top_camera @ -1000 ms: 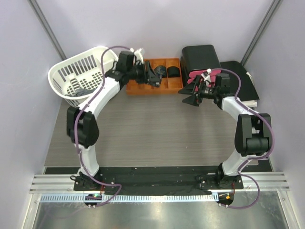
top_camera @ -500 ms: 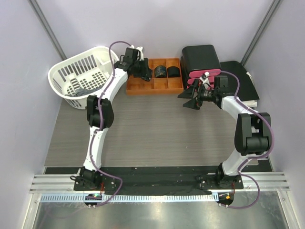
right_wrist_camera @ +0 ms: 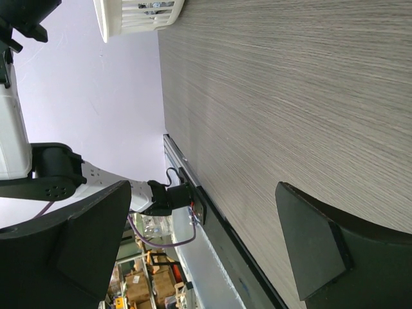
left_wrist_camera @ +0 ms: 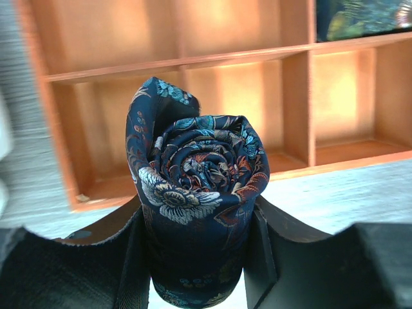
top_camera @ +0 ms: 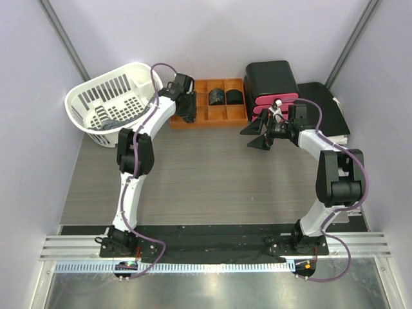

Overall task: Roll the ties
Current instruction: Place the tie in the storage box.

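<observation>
One rolled tie (left_wrist_camera: 196, 174) is clamped upright in the partly parted left gripper (left_wrist_camera: 198, 219), near the orange tray (left_wrist_camera: 296, 96). The right gripper (right_wrist_camera: 203, 193) is spread wide; nothing is held.

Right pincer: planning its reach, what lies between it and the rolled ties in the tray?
Top view: from the right pincer, bare table, then the orange tray's near wall and an empty front compartment.

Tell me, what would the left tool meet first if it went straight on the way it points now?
Probably the orange tray: the left tool, shut on a rolled tie, points at one of its empty compartments. The tie would touch there before the tool itself; depth is unclear.
</observation>
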Controlling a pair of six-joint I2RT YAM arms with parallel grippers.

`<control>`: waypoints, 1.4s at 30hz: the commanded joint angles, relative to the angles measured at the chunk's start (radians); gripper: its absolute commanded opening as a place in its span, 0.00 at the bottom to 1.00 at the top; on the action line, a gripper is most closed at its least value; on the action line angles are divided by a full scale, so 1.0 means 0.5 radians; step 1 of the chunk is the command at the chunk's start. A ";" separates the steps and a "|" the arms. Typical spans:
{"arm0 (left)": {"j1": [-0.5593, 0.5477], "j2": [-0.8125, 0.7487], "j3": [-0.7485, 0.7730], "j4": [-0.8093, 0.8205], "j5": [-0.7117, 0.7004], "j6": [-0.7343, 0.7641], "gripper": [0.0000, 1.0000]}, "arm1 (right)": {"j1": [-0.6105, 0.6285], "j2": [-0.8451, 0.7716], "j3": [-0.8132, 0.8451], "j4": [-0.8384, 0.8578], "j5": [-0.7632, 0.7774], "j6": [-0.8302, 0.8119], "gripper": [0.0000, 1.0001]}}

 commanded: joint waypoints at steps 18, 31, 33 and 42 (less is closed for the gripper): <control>0.045 0.009 0.119 -0.023 -0.323 0.190 0.00 | -0.005 -0.035 -0.039 0.019 -0.011 -0.021 1.00; 0.085 0.184 0.202 -0.081 -0.345 0.147 0.00 | -0.005 -0.026 -0.073 0.019 -0.017 -0.018 1.00; 0.091 0.209 0.223 -0.093 -0.335 0.141 0.00 | -0.005 -0.026 -0.076 0.022 -0.014 -0.015 1.00; 0.103 0.273 0.260 -0.072 -0.274 0.181 0.34 | -0.005 -0.032 -0.095 0.019 -0.017 -0.009 1.00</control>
